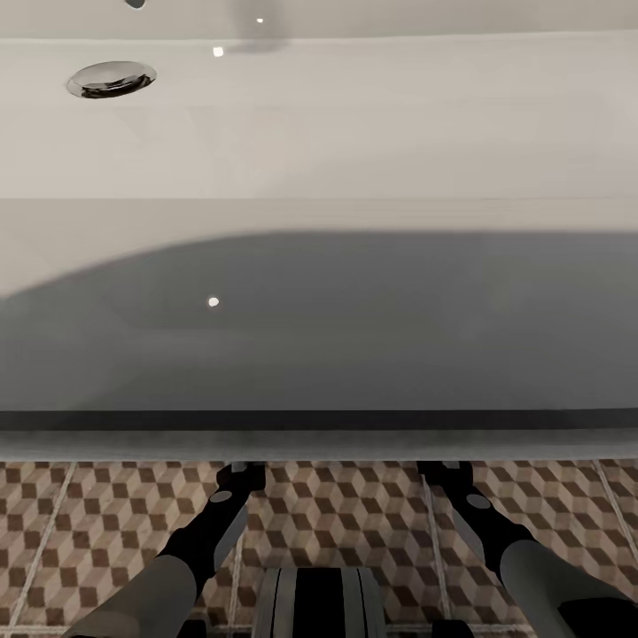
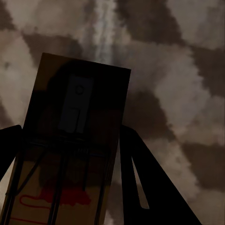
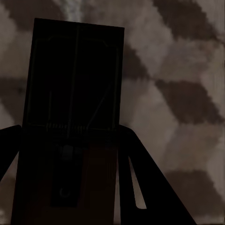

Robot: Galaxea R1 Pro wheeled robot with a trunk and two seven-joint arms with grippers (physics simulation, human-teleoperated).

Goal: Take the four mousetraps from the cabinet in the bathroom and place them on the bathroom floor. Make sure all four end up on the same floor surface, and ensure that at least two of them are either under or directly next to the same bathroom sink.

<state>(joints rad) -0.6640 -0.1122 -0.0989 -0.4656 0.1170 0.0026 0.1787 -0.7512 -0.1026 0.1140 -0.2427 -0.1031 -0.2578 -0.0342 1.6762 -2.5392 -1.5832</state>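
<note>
In the left wrist view a tan mousetrap (image 2: 79, 93) with dark wire and a red mark sits between the dark fingers of my left gripper (image 2: 70, 131), shut on its sides just above the cube-pattern bathroom floor (image 2: 187, 70). The right wrist view has a second, shadowed mousetrap (image 3: 75, 70) held the same way by my right gripper (image 3: 70, 129) over the floor tiles (image 3: 178, 93). From the head camera, both forearms (image 1: 217, 514) (image 1: 470, 505) reach under the front edge of the white sink (image 1: 354, 115), which hides the grippers. The cabinet is out of view.
The sink's round chrome drain (image 1: 111, 79) lies at the basin's far left. Its shaded front rim (image 1: 319, 439) overhangs the patterned floor (image 1: 337, 523). My own trunk (image 1: 319, 602) stands between the arms at the near edge.
</note>
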